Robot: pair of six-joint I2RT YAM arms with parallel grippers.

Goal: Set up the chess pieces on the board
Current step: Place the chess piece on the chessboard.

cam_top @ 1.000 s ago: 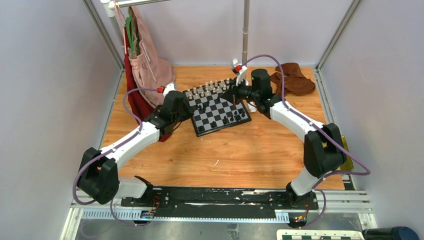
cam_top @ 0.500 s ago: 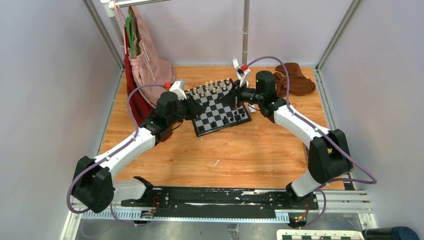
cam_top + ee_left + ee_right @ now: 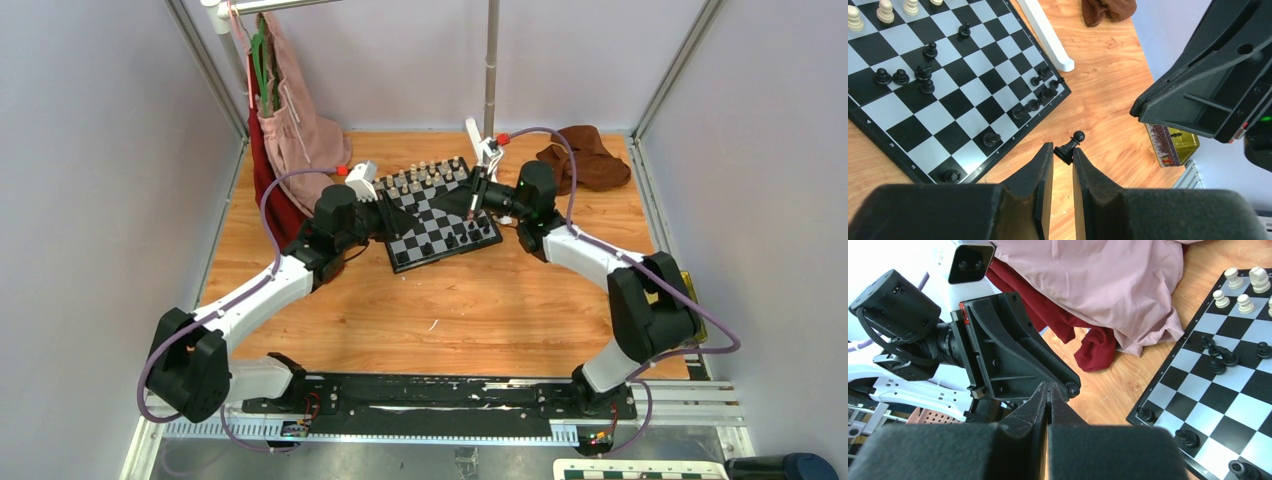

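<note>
Black pawn (image 3: 1071, 145) tilted, pinched at the tips of the left gripper (image 3: 1062, 152), jaws clamped on it, just off the board (image 3: 437, 215) edge. Board mid-tabletop (image 3: 450, 300); cream pieces (image 3: 420, 178) far rows, black pieces (image 3: 923, 75) scattered. Right gripper (image 3: 1049, 390) jaws together, empty.

On the board (image 3: 955, 102) cream pieces (image 3: 422, 178) line one edge, black pieces (image 3: 923, 75) scatter; one pawn (image 3: 1070, 146) seemingly tilts off-board.
</note>
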